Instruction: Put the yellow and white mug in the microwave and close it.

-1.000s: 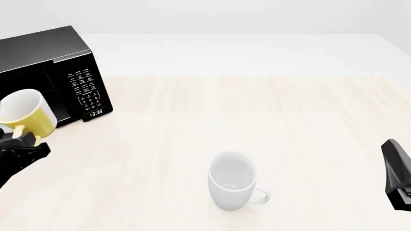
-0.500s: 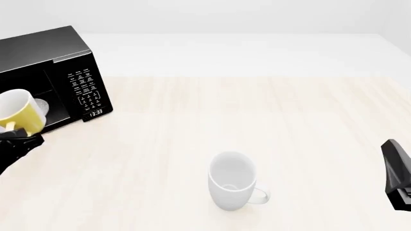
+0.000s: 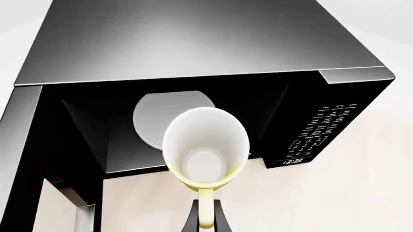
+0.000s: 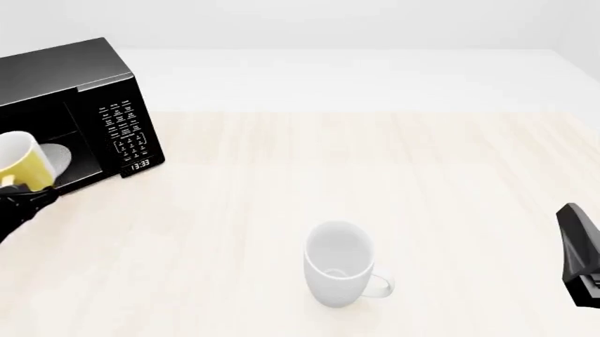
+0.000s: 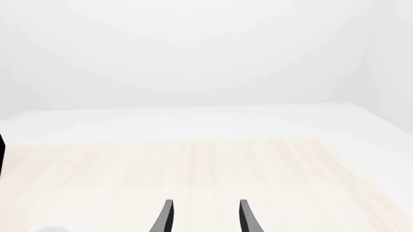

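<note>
While the left claw (image 3: 205,218) pinches the handle of the yellow mug (image 3: 205,150), mug is held off the surface (image 4: 375,175), tipped w/ mouth toward wrist cam, just in front of the microwave (image 3: 193,72) opening. Door open; white plate (image 3: 158,118) visible inside cavity, behind mug. Keypad & clock on microwave's right side. White mug (image 4: 339,265) stands upright mid-surface, well apart from microwave. Right claw (image 5: 204,217) at right edge, fingers apart w/ a moderate gap, holding nothing.
</note>
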Action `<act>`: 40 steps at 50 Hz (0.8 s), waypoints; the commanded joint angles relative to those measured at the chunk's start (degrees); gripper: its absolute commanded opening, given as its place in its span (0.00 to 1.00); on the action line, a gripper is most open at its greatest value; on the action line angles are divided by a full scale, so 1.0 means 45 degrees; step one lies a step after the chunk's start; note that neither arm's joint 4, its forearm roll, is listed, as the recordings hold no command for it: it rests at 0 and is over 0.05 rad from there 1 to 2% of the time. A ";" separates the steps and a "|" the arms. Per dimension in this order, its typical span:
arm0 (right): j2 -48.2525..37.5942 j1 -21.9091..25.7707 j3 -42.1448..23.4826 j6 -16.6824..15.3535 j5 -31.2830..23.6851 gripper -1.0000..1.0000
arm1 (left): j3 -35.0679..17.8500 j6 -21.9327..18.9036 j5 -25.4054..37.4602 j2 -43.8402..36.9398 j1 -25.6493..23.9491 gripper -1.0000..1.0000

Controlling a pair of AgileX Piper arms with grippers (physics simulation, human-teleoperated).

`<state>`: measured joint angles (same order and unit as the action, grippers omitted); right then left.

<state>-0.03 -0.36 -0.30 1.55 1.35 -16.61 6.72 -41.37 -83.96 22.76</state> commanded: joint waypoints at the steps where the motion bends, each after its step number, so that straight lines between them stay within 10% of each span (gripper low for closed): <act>1: 0.0000 -0.0001 0.0000 0.0000 0.0001 1.00 | -0.0534 -0.0162 -0.0448 -0.0956 0.0351 0.00; 40: 0.0000 0.0001 0.0000 0.0002 0.0000 1.00 | -0.1719 0.0004 -0.0703 -0.2430 0.0616 0.00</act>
<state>-0.03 -0.36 -0.30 1.56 1.35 -22.67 6.72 -44.39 -93.46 25.16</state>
